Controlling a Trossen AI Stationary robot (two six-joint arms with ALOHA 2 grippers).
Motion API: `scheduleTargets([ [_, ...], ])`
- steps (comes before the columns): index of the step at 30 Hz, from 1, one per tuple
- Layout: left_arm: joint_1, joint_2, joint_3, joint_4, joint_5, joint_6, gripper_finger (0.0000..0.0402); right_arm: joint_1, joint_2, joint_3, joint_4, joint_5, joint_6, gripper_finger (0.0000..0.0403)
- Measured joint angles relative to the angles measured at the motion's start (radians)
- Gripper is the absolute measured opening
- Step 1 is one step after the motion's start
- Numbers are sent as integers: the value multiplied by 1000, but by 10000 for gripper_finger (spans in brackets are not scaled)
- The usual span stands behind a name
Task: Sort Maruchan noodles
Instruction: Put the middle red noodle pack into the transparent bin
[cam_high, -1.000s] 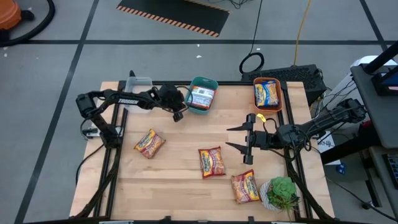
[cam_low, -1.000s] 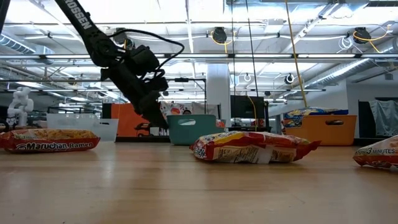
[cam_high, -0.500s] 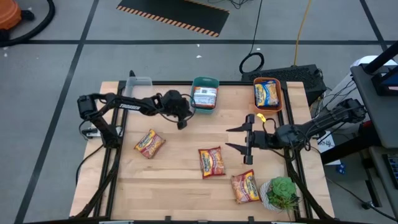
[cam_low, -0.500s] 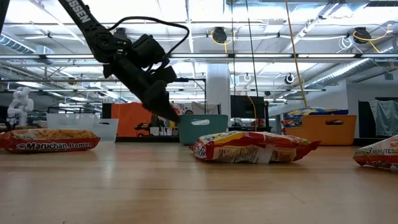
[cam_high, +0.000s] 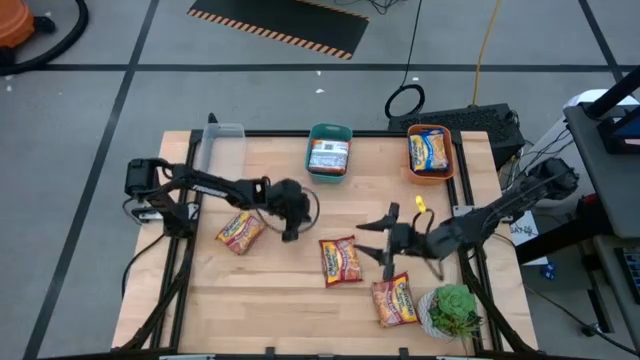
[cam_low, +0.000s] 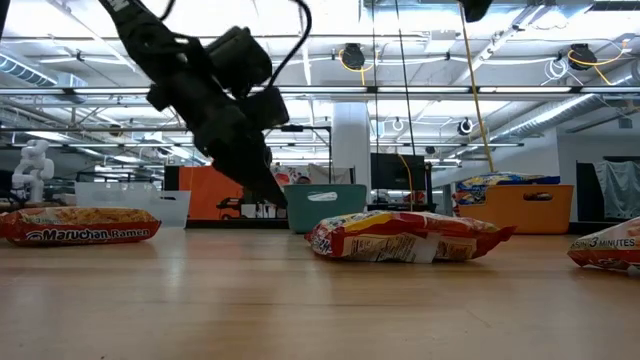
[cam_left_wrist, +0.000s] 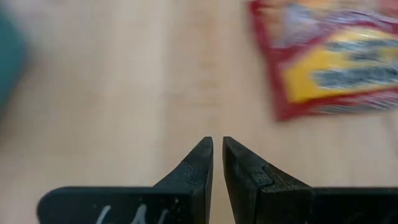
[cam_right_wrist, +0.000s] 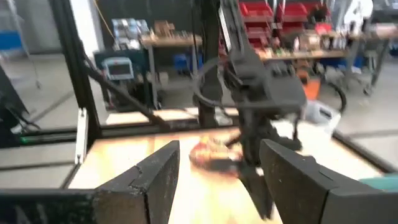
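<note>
Red-wrapped noodle pkts lie loose on the desk (cam_high: 290, 290): left end effector (cam_high: 290, 236), fingers nearly shut & empty, hovers between two pkts (cam_high: 240, 231) (cam_high: 340, 260). Right end effector (cam_high: 377, 252), wide, moves high above desk near middle pkt. Next, likely: open, descend, grab. Overhead shows teal bin (cam_high: 329, 133) & orange bin (cam_high: 430, 175) already loaded.

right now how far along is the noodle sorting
Done: one packet in the teal bin, one in the orange bin. In hand: nothing; left claw shut and empty, right claw open. Left: three packets loose on the table, clear bin empty.
</note>
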Motion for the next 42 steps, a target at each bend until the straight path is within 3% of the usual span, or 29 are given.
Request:
scheduleTargets([
  [3, -89, 0, 0, 0, -15, 3, 42, 27, 70, 88, -125, 26, 83, 215],
  [10, -251, 0, 0, 2, -73, -16, 42, 105, 257, 424, -702, 19, 415, 215],
  [14, -312, 0, 0, 2, -111, -69, 42, 145, 371, 578, -930, 17, 544, 215],
  [20, -388, 0, 0, 10, -127, -164, 42, 185, 480, 665, -960, -9, 615, 215],
  [24, -455, 0, 0, 15, -191, -208, 42, 195, 528, 668, -960, -15, 693, 220],
  [30, -552, 0, 0, 36, -246, -254, 42, 198, 606, 668, -993, -88, 807, 254],
  [36, -609, 0, 0, 62, -248, -262, 42, 182, 620, 668, -1156, -218, 903, 270],
  [42, -626, 0, 0, 64, -259, -269, 42, 199, 618, 607, -1204, -173, 890, 263],
])
